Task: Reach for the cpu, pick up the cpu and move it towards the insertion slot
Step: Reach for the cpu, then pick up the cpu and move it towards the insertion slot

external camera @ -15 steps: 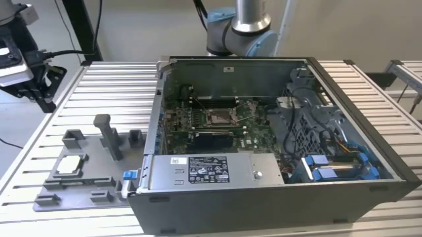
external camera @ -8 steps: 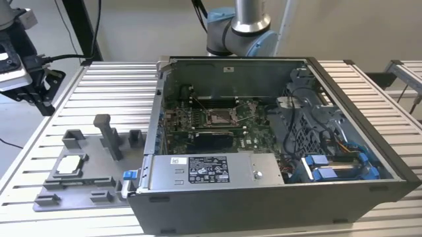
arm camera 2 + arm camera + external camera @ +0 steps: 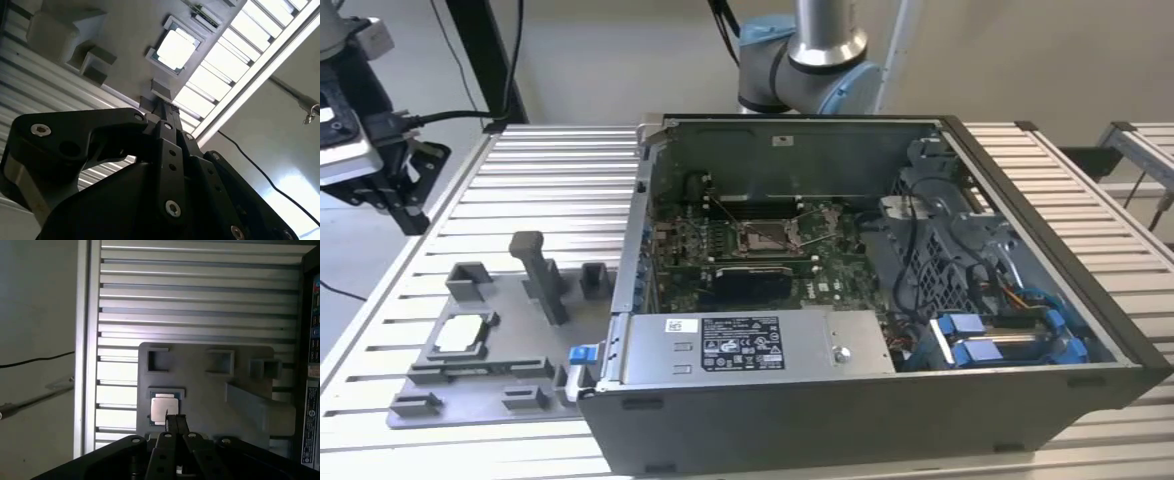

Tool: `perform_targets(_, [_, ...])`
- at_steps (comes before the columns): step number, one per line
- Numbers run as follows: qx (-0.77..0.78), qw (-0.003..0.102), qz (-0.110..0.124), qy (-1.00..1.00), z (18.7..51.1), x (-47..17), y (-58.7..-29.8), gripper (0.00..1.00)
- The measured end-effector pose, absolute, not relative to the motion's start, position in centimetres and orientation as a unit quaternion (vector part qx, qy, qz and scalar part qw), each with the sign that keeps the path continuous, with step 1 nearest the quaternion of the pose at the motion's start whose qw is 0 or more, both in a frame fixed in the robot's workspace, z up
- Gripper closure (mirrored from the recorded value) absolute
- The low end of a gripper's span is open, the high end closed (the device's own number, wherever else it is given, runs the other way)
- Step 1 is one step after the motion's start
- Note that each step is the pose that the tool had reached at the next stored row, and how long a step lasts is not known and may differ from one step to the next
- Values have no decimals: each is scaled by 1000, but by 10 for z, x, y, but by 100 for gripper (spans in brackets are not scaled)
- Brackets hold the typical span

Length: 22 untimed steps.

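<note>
Cpu (image 3: 164, 409) lies flat in the grey tray (image 3: 210, 390), the gripper (image 3: 175, 420) hovering near it, jaws pressed together; probably they must spread first, then descend squarely over it

Pale silver-white cpu (image 3: 464, 333) with tan edges, on a plain mid-grey tray (image 3: 507, 352). The counter (image 3: 547, 190) is silvery white, striped with parallel dark grooves. The case (image 3: 854, 425) is dark grey, and the board (image 3: 678, 262) within is green, speckled with small dark and silver parts. The slot (image 3: 765, 237) has a shiny silver frame and a brownish centre. The clips (image 3: 987, 345) are bright blue. A silver-grey box (image 3: 841, 345) bears a white label with black print. The arm (image 3: 821, 40) is silver with light blue joints. In the first wrist view the pincer (image 3: 175, 421) is matte black with small pale screws.
</note>
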<state>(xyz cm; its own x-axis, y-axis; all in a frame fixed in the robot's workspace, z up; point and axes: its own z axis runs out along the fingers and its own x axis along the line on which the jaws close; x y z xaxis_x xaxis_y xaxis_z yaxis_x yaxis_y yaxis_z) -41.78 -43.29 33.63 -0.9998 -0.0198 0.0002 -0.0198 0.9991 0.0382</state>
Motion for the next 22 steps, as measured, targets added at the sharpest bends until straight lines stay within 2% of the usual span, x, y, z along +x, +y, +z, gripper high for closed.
perform_targets(5, [10,0,-19,-1000,336,-418,-433,100])
perform_targets(6, [10,0,-20,-1000,336,-418,-433,0])
perform_targets(22, [10,0,-20,-1000,336,-418,-433,0])
